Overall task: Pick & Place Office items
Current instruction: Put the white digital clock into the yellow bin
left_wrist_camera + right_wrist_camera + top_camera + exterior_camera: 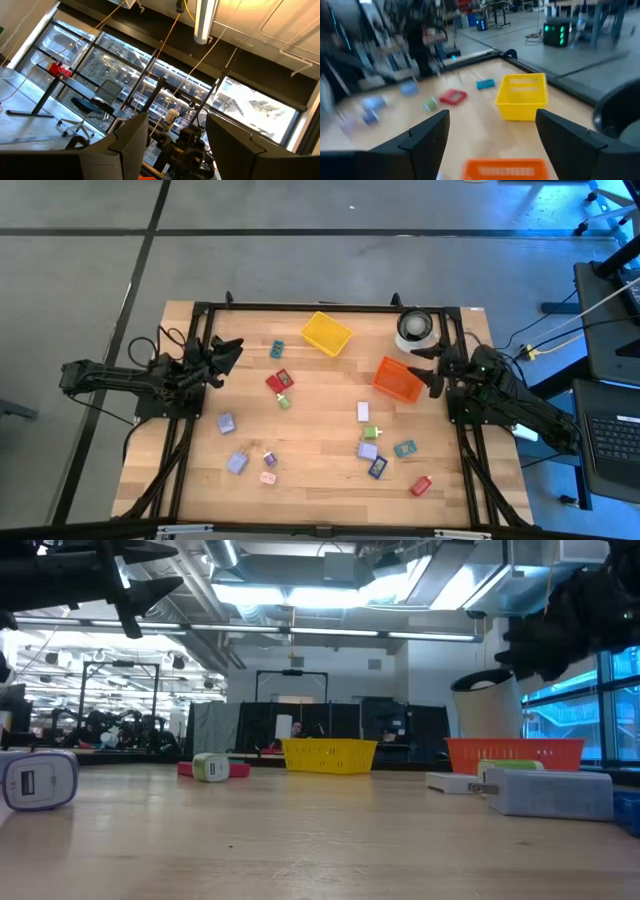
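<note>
Small office items lie scattered on the wooden table (330, 480): a red piece (279, 382), a green one (285, 401), lavender ones (226, 423) (237, 463), a white one (364, 412), a teal one (405, 449), a dark blue one (378, 467), a red one (421, 486). My left gripper (232, 352) is open and empty, raised at the table's left side. My right gripper (425, 370) is open and empty, raised beside the orange bin (397, 379); its fingers (425, 137) frame the yellow bin (521, 96).
The yellow bin (326, 333) stands at the far middle and the orange bin right of it. A white round bin (415, 328) stands at the far right corner. A black frame runs along the table's edges. Bare wood lies in the table's middle.
</note>
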Controlling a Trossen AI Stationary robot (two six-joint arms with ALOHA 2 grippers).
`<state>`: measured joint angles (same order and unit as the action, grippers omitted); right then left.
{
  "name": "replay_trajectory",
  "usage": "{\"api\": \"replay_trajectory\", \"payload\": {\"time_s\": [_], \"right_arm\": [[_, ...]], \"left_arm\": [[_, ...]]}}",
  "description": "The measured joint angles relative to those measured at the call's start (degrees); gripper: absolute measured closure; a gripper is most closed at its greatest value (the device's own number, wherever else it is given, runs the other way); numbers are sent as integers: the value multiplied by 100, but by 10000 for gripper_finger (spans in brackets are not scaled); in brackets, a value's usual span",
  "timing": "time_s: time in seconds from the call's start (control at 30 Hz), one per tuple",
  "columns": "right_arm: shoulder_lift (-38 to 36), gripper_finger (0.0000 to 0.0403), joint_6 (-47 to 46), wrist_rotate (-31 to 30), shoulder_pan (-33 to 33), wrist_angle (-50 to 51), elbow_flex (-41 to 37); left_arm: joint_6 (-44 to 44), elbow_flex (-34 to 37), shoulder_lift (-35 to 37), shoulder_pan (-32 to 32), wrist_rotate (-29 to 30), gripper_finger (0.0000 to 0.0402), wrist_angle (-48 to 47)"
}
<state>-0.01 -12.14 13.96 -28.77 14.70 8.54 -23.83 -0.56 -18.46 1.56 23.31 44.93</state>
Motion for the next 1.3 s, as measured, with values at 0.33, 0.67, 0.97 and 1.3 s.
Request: {"api": "replay_trajectory", "payload": {"time_s": [0.33,0.67,0.97,1.3], "right_arm": [[0,104,-4649,-1006,0,-796,0],[0,104,-5544,-2652,0,-827,0],[0,104,-6246,-2956,0,-828,0],[0,104,-6042,-1927,0,-828,0]], "left_arm": [[0,-2,-2,-1,0,206,-1],[-1,0,-2,-2,0,206,0],[0,0,-1,0,0,206,0],[2,0,0,0,0,206,0]]}}
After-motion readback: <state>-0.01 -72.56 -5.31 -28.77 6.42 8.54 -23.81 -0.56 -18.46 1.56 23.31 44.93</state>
